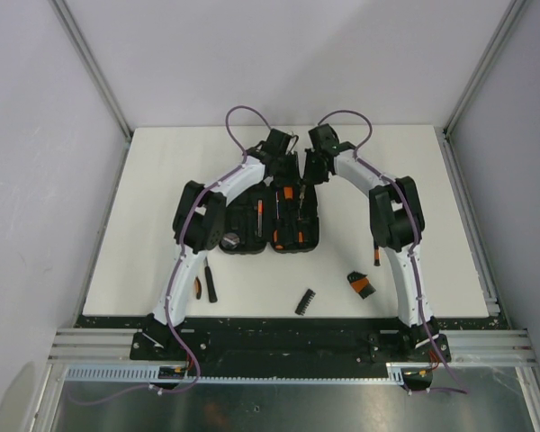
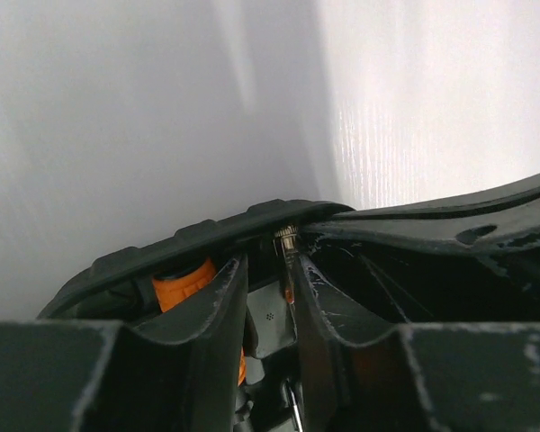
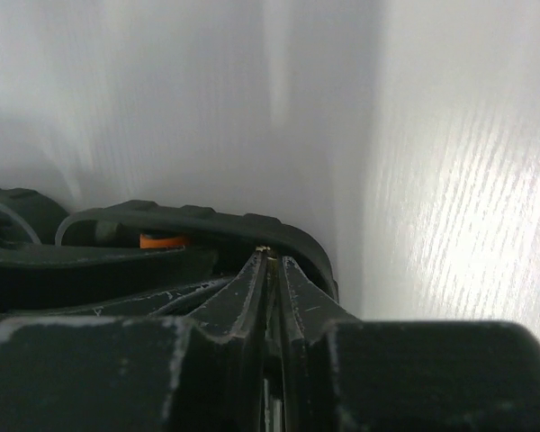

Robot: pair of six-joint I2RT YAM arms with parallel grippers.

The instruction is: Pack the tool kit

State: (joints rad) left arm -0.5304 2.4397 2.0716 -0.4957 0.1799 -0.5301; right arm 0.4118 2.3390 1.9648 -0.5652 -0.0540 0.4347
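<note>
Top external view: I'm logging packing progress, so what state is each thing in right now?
Black hinged plastic tool case: open, lying flat, some tools slotted.
Left gripper: jaws slightly apart at case's far rim.
Right gripper: jaws almost together at that rim.
Black ribbed bit strip: loose on table.
Black-and-orange small tool: loose on table.
Slim black tool: loose on table.

I worked in a robotics lab test cell: plain white panels (image 1: 288,63) closed it in at nine, twelve and three o'clock, aluminium posts (image 1: 90,67) framed the corners, and slotted rails (image 1: 90,345) with a cable duct (image 1: 279,381) ran at six.
</note>
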